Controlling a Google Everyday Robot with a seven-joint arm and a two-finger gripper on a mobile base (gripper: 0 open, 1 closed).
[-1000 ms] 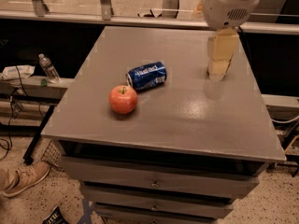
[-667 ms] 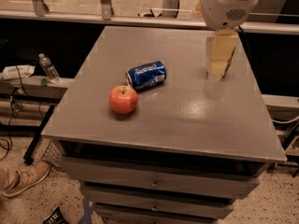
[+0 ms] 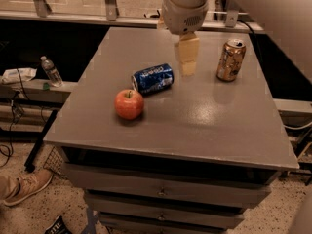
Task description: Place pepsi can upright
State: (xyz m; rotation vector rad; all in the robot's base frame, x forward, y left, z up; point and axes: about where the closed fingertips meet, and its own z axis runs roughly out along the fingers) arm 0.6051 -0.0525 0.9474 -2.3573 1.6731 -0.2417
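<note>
The pepsi can (image 3: 152, 78), dark blue with white lettering, lies on its side near the middle of the grey table (image 3: 195, 121), its silver top pointing left toward the apple. My gripper (image 3: 188, 62) hangs from the white arm above the table. It is just to the right of the can and a little behind it, not touching it.
A red apple (image 3: 129, 104) sits just left and in front of the pepsi can. A gold-brown can (image 3: 231, 60) stands upright at the back right. A plastic bottle (image 3: 50, 71) stands on a lower ledge to the left. A person's shoe (image 3: 27, 186) is on the floor.
My gripper has moved left, from over the back right of the table to beside the pepsi can. The gold-brown can it hid now shows. The pepsi can and apple have not moved.
</note>
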